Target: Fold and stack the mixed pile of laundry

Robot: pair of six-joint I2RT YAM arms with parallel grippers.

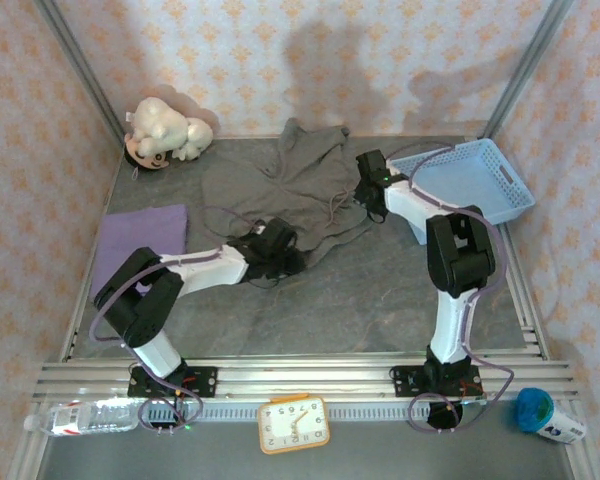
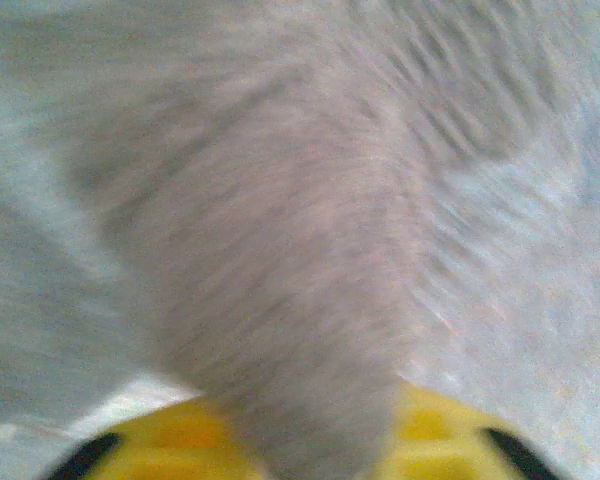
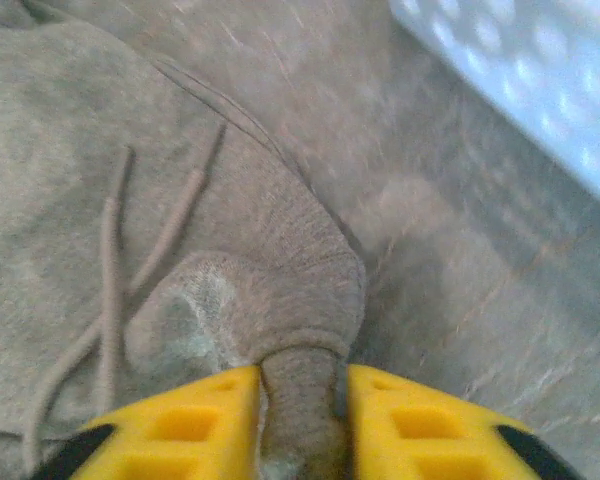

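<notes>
I note bare table [image 1: 380,295] near both bases; grey shirt [image 1: 280,180] covers the far middle, basket [image 1: 470,185] blocks far right.

From above, the light is even and fairly bright and the picture is sharp. Soft grey shadows fall on the patterned back wall [image 1: 230,60]. The left wrist view is badly smeared by motion blur, with the grey-olive shirt [image 2: 280,280] a streaky mass. The right wrist view is clearer: the shirt's knit and drawstrings [image 3: 110,270] read well up close, while the blue basket [image 3: 540,80] at upper right melts into pale, unfocused blobs.
</notes>
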